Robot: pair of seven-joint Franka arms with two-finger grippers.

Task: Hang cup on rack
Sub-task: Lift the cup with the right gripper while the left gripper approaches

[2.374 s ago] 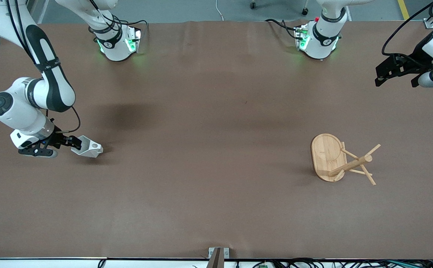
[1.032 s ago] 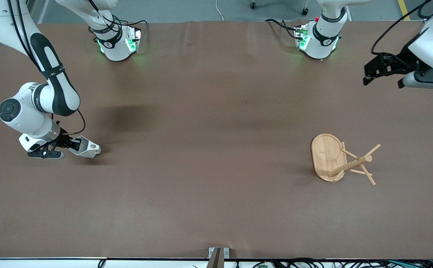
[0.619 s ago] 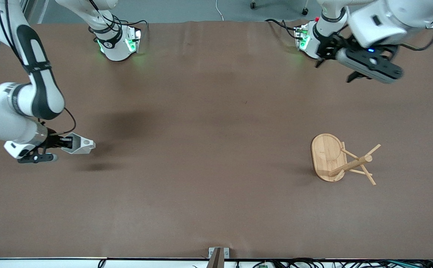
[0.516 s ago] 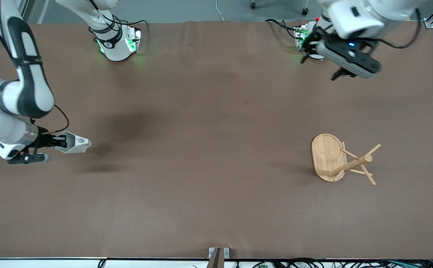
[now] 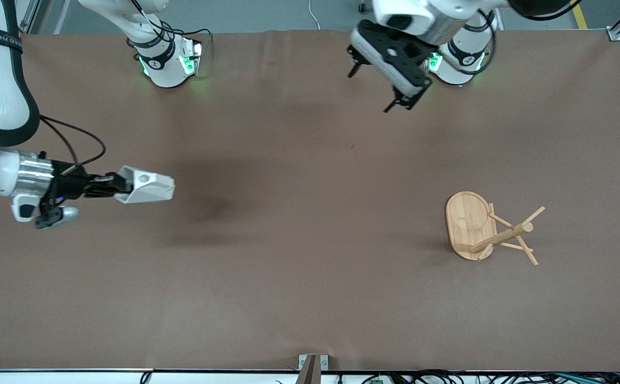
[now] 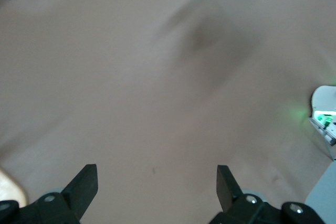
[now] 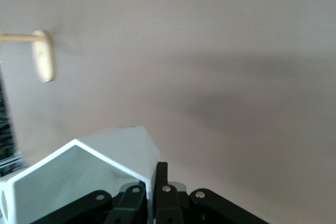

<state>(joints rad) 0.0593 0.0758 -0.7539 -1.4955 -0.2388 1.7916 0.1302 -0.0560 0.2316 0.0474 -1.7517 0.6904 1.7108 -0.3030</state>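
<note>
Since the earlier frames the right gripper (image 5: 119, 188) has lifted the cup (image 5: 147, 187) off the table (image 5: 299, 277) and carried it toward the middle, and the left gripper (image 5: 381, 82) has swung in from the left arm's end of the table to hang over the strip in front of the bases.

The cup is held in the air over the right arm's end of the table, its shadow on the brown surface below. The right wrist view shows the two fingers (image 7: 161, 192) closed on one thin wall (image 7: 149, 174) at the cup's rim, one finger inside the white hexagonal mouth and one outside, with the body of the cup (image 7: 84, 177) projecting past the fingertips.

The left gripper's jaws stand wide apart, holding nothing, its fingertips (image 6: 84, 187) over bare table.

The rack (image 5: 488, 229) stands on its oval base toward the left arm's end, well apart from both grippers.
</note>
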